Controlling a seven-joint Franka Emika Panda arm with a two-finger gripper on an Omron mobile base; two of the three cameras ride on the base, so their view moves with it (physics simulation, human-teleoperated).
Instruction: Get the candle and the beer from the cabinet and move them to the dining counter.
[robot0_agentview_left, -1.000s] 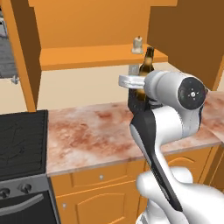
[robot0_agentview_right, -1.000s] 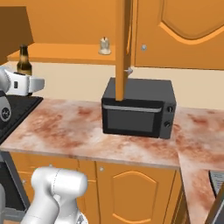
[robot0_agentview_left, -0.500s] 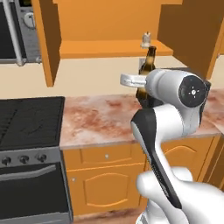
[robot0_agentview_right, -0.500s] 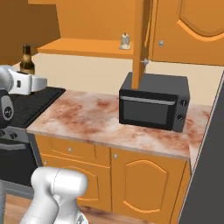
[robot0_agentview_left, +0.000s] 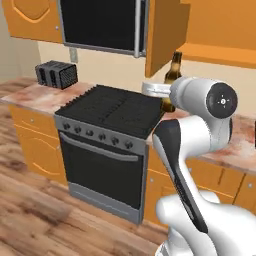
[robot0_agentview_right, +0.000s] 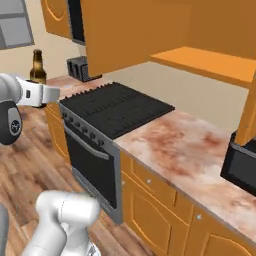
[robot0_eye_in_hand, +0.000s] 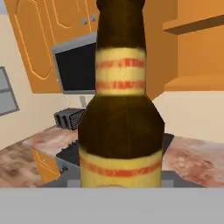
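Standing upright in the gripper (robot0_agentview_right: 44, 95), the beer (robot0_agentview_left: 172, 75) is a brown glass bottle whose neck rises above the white hand at upper centre-right of the left base view, in front of the lower corner of an open orange cabinet door (robot0_agentview_left: 165, 30). In the right base view the same bottle shows at the far left, its neck and cap poking up above the white hand, with the arm's round joint below it at the left edge. The hand view has the bottle right up against the lens, running from top centre to the bottom, with a cream band with red stripes round the neck and another round the body; the finger tips are hidden there, so the clamp on the bottle is read from the base views, where the bottle sits in the hand well above any surface. Below and to the left of the bottle in the left base view stands a black stove (robot0_agentview_left: 107, 145) with a row of knobs and an oven door, and a dark toaster (robot0_agentview_left: 56, 74) rests on the marbled worktop (robot0_agentview_left: 37, 97) at the left. Above the stove hangs a dark microwave (robot0_agentview_left: 102, 22). In the right base view the marbled worktop runs from centre to lower right, and a bare orange cabinet shelf (robot0_agentview_right: 210, 62) juts out at upper right.
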